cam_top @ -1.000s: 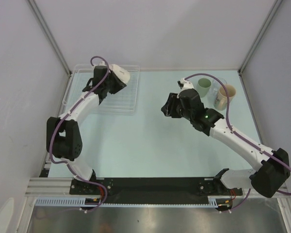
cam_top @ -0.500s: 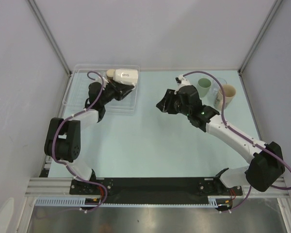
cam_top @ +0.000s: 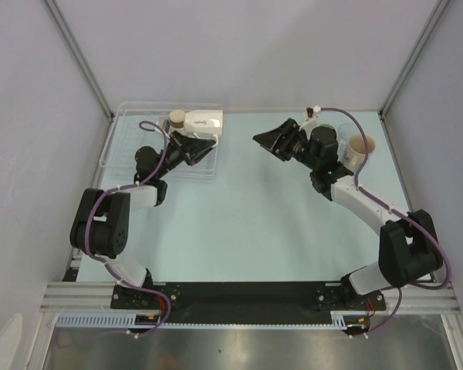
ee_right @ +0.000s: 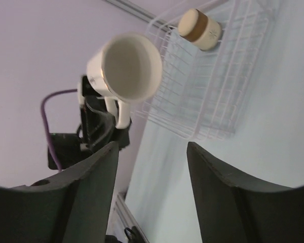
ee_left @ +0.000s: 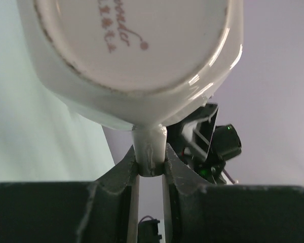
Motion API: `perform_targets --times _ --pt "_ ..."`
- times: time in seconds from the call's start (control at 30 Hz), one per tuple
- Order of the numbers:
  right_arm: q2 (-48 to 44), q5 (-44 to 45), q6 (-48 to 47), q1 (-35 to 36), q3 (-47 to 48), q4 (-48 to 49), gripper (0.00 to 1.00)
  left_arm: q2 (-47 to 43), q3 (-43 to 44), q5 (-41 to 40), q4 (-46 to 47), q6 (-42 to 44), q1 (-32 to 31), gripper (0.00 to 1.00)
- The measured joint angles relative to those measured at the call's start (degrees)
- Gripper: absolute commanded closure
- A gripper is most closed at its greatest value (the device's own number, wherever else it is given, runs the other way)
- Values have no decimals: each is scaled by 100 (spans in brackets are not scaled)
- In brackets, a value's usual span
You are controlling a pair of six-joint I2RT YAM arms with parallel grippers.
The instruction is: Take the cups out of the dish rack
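Left gripper (ee_left: 151,164) is pinched tight on the handle (ee_left: 149,147) of the white mug (ee_left: 137,50), so that cup is held up in the air, tipped on its side, over the far right corner of the dish rack (cam_top: 127,131). Its long axis is laid roughly along the 9-to-3 line in the top view, with the base turned toward 9 and the open mouth aimed toward 3. That's the bit everything hangs on. The right gripper (cam_top: 267,139) is parked at about 3 o'clock from the mug, near but apart, with its jaws spread wide and nothing between them. The mouth is seen almost dead-on from the right wrist. So a handoff looks likely, and the rim would probably have to be taken from the mouth end, with the handle kept clear at 6. One brown cup (cam_top: 176,118) is left standing upside down in the rack, just beside the mug at 9 o'clock, much nearer the left arm. A beige cup (cam_top: 360,148) is already stood at the far right.
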Motion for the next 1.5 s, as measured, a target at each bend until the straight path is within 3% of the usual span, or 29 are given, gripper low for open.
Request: perform_targets --times 0.2,0.47,0.8,1.27,1.47,1.5 --pt "964 -605 1213 -262 81 1797 35 -114 -133 267 0 -66 0 100" --pt "1945 -1104 2072 -50 772 3005 38 -275 -179 470 48 -122 0 100" --pt "2494 -1331 2271 225 1821 3405 39 -299 -236 546 74 -151 -22 99" --pt "2857 -1473 2310 358 1985 3318 40 -299 -236 538 90 -160 -131 100" --pt "3303 -1705 2450 435 2452 3333 49 -299 -236 544 90 -157 -280 99" --pt "3355 -1746 2472 455 2483 3331 60 -299 -236 546 90 -157 -295 100"
